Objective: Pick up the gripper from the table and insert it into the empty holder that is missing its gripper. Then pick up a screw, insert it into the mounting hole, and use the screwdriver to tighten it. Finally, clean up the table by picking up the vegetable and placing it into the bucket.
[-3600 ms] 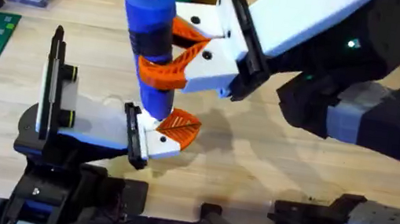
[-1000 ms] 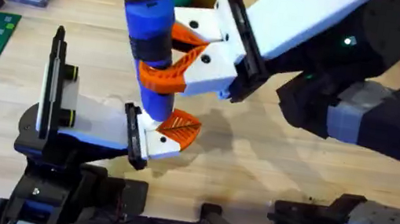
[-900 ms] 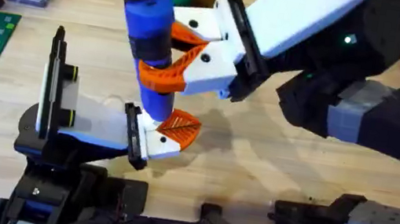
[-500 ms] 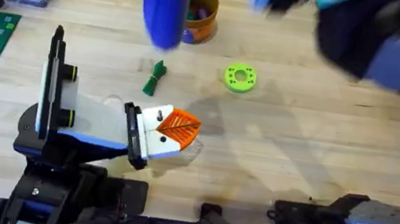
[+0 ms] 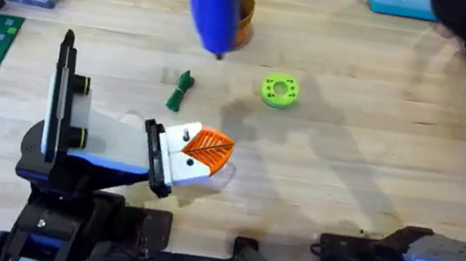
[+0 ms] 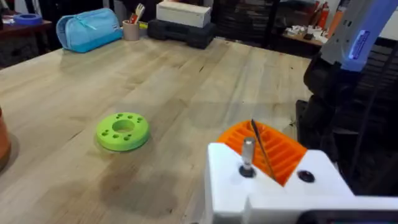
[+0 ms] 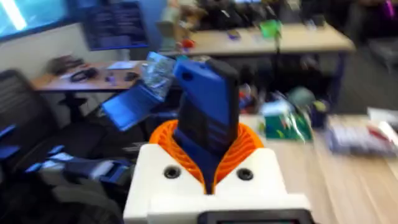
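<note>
Screwdriver in front of bucket.

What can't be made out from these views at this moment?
- Bucket, overhead: the blurred screwdriver covers most of it, so its contents are hidden.
- Screwdriver tip, right wrist: the right gripper is shut on the screwdriver, and its own body hides everything below the pads.
- Vegetable, overhead: too small to make out its leafy end.

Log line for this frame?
right gripper: holds screwdriver aloft | vegetable: on table, beside green disc | bucket: behind screwdriver
</note>
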Controlling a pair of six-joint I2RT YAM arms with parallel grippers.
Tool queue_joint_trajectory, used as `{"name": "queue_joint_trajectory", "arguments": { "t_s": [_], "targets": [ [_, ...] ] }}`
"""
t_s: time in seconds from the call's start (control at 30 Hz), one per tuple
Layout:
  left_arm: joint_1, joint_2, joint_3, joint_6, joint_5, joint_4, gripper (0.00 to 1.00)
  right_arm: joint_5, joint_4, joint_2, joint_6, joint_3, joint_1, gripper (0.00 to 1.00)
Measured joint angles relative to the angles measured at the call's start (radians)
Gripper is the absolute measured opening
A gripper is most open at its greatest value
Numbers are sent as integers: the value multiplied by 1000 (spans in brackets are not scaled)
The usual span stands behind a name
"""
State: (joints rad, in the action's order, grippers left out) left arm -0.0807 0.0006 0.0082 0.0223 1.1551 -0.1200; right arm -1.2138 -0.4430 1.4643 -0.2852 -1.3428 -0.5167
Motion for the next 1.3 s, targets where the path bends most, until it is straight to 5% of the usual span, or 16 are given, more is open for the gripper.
{"name": "queue_joint_trajectory", "arguments": {
  "t_s": [0.1,0.27,0.6,0.87,1.3],
  "targets": [
    [0,0,0,0,0,0,11,91,304,0,137,-18,52,25],
    [0,0,0,0,-3,0,11,403,694,13,398,-75,139,25],
    [0,0,0,-28,-33,5,11,878,1001,17,884,-154,357,25],
    [0,0,0,-74,-53,9,11,1125,1317,28,1293,-156,400,25],
    [0,0,0,-84,-57,10,11,1367,1256,423,1604,-145,407,25]
  ]
}}
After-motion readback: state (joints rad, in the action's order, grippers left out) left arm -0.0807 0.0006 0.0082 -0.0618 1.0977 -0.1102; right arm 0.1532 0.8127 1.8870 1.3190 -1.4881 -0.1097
